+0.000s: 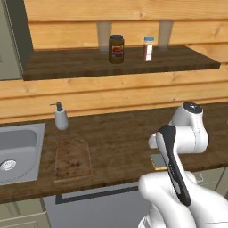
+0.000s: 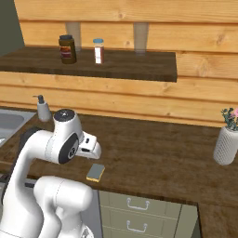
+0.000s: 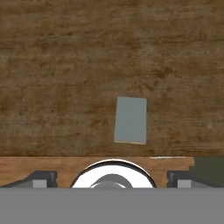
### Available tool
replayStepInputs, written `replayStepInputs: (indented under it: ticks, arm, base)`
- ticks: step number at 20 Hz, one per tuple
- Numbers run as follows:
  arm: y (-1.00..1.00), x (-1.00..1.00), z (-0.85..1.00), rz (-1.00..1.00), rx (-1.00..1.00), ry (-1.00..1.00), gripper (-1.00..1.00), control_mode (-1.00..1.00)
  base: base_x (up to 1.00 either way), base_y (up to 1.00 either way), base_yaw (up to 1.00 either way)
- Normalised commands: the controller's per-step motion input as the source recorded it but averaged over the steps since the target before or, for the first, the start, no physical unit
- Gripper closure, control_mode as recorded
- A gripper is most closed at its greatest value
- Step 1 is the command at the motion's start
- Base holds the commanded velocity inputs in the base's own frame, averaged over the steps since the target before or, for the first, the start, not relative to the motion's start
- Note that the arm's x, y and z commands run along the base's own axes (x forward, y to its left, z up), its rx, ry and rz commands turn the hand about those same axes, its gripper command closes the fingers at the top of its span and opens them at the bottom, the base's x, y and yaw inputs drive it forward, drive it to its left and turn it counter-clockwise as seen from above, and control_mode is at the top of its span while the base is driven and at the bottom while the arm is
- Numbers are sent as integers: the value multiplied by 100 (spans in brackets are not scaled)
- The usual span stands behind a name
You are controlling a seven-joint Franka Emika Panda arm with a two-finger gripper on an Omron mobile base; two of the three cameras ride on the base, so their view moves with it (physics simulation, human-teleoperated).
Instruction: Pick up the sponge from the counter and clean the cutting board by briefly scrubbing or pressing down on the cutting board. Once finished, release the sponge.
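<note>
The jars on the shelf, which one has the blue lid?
The small white jar with the red label has the blue lid; it stands to the right of the bigger dark brown jar, whose lid is dark.

Bare counter (image 3: pixel 65 65) rings sponge (image 3: pixel 130 120) — open approach.

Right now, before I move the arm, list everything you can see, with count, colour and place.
sponge: one, yellow with grey-blue top, near the counter's front edge, below the hand.
cutting board: one, reddish-brown, stained, on the counter right of the sink.
counter: one, dark brown wood.
sink: one, grey metal, far left.
soap dispenser: one, grey, behind the board.
shelf: one, dark wood, on the wall.
jars: two on the shelf, a dark jar and a blue-capped jar.
vase: one, white, with flowers, far right.
drawers: green, below the counter.
gripper: above the sponge, fingers spread apart, empty.
</note>
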Motion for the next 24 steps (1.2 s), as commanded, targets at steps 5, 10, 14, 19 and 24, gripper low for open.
replayStepInputs:
  ticks: [5, 10, 14, 19, 24]
  arm:
    - [0, 0, -19, -5, 0, 0, -100, -100]
    - [-2, 0, -21, -1, 0, 0, -100, -100]
    - [-6, 0, -24, 0, 0, 0, -100, -100]
    - [-6, 0, -26, 0, 0, 0, -100, -100]
    - [-1, 0, -30, 0, 0, 1, -100, -100]
  base:
    - [0, 0, 0]
    - [0, 0, 0]
    - [0, 0, 0]
    - [0, 0, 0]
    - [0, 0, 0]
